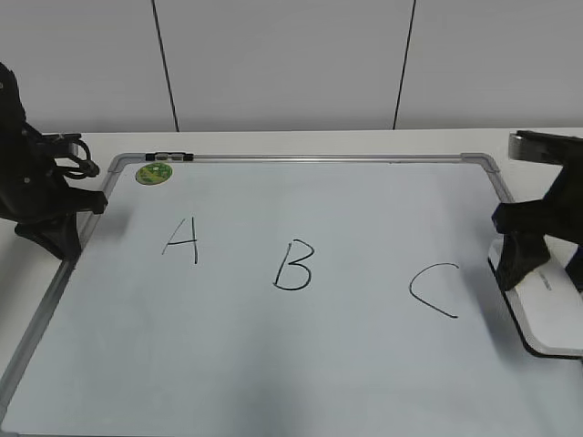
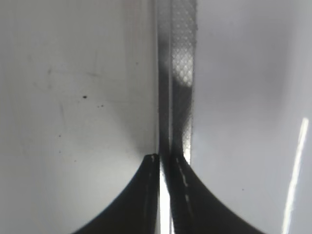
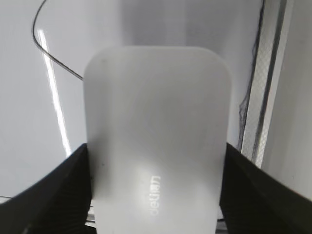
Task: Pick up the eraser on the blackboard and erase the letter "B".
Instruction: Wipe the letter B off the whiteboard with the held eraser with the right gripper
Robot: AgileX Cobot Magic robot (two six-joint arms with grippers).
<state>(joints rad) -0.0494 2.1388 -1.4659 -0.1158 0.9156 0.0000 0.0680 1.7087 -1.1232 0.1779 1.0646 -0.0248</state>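
The blackboard is a white dry-erase board with a grey frame, lying flat. The letter "B" is written in black at its middle. The white eraser is lifted above the board's right edge. In the right wrist view the eraser fills the space between the jaws, lettering up. My right gripper sits over the eraser's far end, and its jaws press both long sides. My left gripper is shut and empty over the board's left frame.
An "A" is left of the B and a "C" is right of it, close to the eraser. A round green magnet sits at the board's far left corner. The right frame runs beside the eraser.
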